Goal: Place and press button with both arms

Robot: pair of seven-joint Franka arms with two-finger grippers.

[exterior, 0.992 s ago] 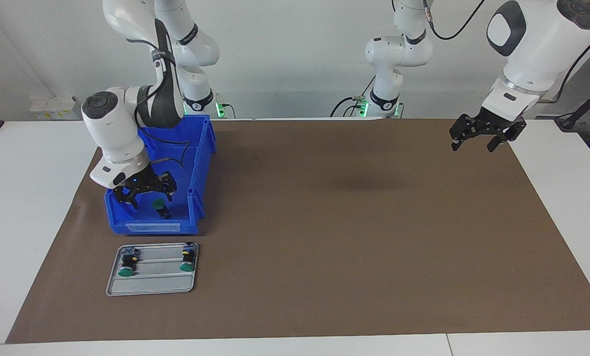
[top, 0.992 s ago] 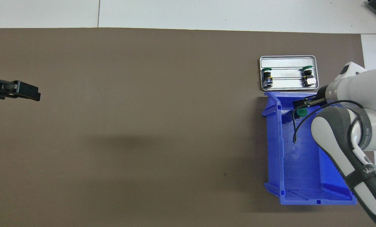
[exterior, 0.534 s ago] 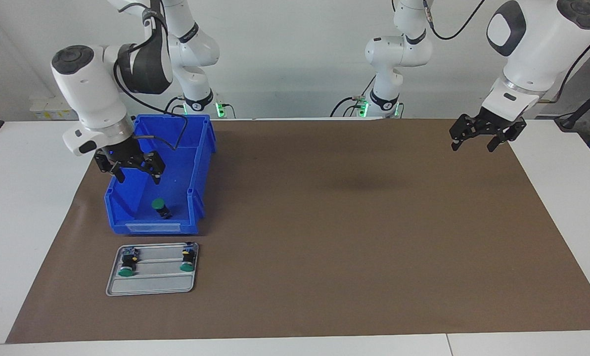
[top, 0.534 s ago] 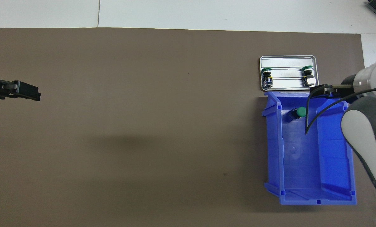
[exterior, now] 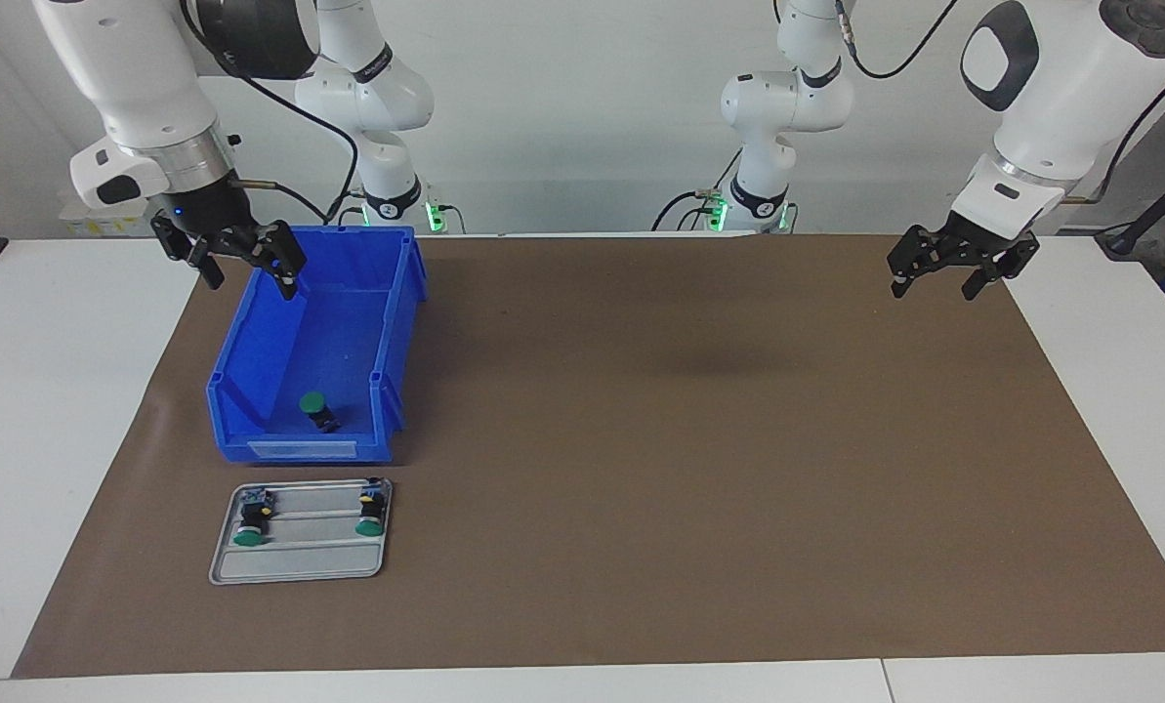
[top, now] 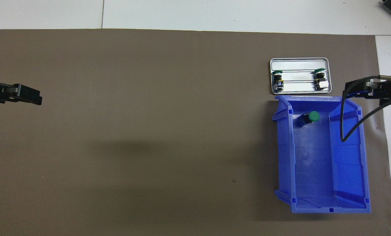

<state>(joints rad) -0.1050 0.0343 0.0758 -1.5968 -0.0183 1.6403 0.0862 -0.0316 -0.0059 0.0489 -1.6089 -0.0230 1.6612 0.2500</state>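
One green-capped button (exterior: 314, 408) (top: 310, 117) lies tilted on the floor of the blue bin (exterior: 396, 322) (top: 349, 157), at the bin's end farther from the robots. Two more buttons (exterior: 250, 525) (top: 277, 80) lie on their sides on the small metal tray (exterior: 299, 568) (top: 298, 60). My right gripper (exterior: 248, 266) (top: 357, 89) hangs open and empty, high above the bin's rim on the side toward the right arm's end of the table. At the left arm's end, my left gripper (exterior: 934, 283) (top: 34, 97) waits open and empty above the brown mat.
The tray sits just past the bin, farther from the robots. A brown mat (exterior: 699, 469) covers most of the white table. A black cable (top: 344, 124) loops from the right wrist over the bin.
My right gripper has risen empty out of the bin, away from the button. The button stays in the bin. The left arm has not moved.
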